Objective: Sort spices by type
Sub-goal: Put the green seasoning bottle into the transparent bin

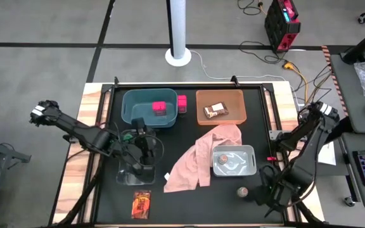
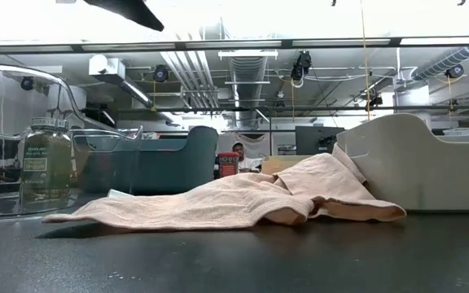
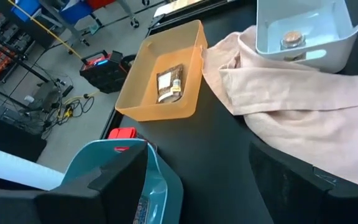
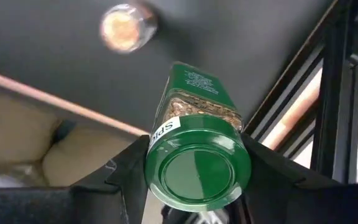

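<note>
Green-lidded jar (image 4: 197, 146) fills the right wrist view, lid toward the camera, clamped between the right gripper (image 4: 194, 177) fingers, one on each side of the lid end. From above, that gripper sits at the table's near right corner, well clear of the pink cloth (image 1: 198, 158), which lies to its left; the jar itself is hidden under the arm there.

Landmark = pink cloth, mid-table. Just right of it and touching its edge: grey bin (image 1: 251, 154) with one pinkish-topped jar (image 1: 222, 158) inside. A second pinkish-topped jar (image 1: 242, 191) stands loose on the mat, near side of the cloth, close to the right gripper. Behind the cloth: orange bin (image 1: 233, 95) holding a brown packet (image 1: 217, 110). Behind and left: teal bin (image 1: 132, 98) with one pink box (image 1: 160, 107) inside, another pink box (image 1: 182, 103) outside, between teal and orange bins. Left of the cloth: clear bin (image 1: 122, 174) with another green-lidded jar (image 2: 46, 163) in it; left gripper (image 1: 141, 161) hovers over that bin, fingers spread, nothing in them. Orange-red packet (image 1: 142, 204) lies loose on the mat, near-left of the cloth.

Progress judgement: roughly half done. One item of each type is binned. Left: the held jar (probably to the clear bin), loose pinkish jar, outside pink box, loose packet.
</note>
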You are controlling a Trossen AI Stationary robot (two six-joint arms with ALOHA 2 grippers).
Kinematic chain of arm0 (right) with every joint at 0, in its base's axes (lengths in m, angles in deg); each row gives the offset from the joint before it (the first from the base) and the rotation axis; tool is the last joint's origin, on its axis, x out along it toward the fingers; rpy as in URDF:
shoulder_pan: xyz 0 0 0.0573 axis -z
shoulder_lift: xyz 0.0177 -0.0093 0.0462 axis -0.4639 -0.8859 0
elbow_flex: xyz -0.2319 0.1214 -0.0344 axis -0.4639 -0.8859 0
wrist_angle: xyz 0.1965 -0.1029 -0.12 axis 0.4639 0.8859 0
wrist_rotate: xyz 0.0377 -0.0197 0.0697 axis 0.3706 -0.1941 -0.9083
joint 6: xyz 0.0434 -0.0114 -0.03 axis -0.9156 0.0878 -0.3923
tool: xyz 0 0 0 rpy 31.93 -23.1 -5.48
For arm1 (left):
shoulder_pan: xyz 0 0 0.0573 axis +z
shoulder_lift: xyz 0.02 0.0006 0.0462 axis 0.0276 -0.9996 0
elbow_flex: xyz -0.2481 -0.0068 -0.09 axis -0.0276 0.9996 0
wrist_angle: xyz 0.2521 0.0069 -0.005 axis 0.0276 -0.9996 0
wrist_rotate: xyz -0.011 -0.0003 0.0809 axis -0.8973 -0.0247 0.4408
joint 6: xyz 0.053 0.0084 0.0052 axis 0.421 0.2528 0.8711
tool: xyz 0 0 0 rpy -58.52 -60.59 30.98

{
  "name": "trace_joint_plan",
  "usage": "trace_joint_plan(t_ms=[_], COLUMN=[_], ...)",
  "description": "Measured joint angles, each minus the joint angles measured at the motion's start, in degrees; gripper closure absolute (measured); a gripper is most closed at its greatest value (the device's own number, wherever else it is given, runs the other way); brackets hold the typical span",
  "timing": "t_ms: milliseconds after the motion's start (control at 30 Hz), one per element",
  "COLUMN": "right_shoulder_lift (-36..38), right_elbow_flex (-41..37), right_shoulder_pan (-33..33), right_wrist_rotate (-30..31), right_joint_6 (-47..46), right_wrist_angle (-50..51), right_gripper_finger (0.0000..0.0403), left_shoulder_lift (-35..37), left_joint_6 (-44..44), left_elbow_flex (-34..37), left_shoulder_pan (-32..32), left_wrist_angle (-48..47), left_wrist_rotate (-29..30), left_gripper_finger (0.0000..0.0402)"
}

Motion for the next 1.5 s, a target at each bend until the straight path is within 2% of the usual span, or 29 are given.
trace_joint_plan(t_ms=[167,300,533,733,1067,1400,1500], right_shoulder_lift=[-0.4,-1.6,-6.6,-11.5,-24.4,-39.8,-41.0], right_elbow_flex=[5.0,7.9,14.7,22.6,41.8,63.0,62.5], right_shoulder_pan=[1.7,6.4,19.2,28.5,39.1,44.4,45.4], right_wrist_rotate=[2.5,6.8,6.4,6.2,6.5,6.6,6.6], right_joint_6=[7.0,17.8,44.2,66.0,96.1,117.4,122.1], right_wrist_angle=[1.1,1.9,2.1,3.7,3.8,3.0,-2.1], right_gripper_finger=[0.0206,0.0206,0.0206,0.0206,0.0206,0.0206,0.0206], left_shoulder_lift=[0.0,0.0,0.1,0.2,0.4,0.7,0.7], left_joint_6=[-0.6,-2.2,-9.4,-19.9,-28.5,-35.5,-37.1], left_elbow_flex=[-4.4,-8.2,-14.4,-17.6,-16.8,-16.8,-16.8], left_shoulder_pan=[-1.1,-3.1,-8.7,-13.3,-18.0,-18.4,-18.4], left_wrist_angle=[-5.3,-10.8,-23.0,-32.8,-37.1,-38.4,-39.1], left_wrist_rotate=[-0.1,0.1,6.9,8.8,8.7,2.7,0.7], left_gripper_finger=[0.0137,0.0137,0.0137,0.0137,0.0137,0.0137,0.0137])
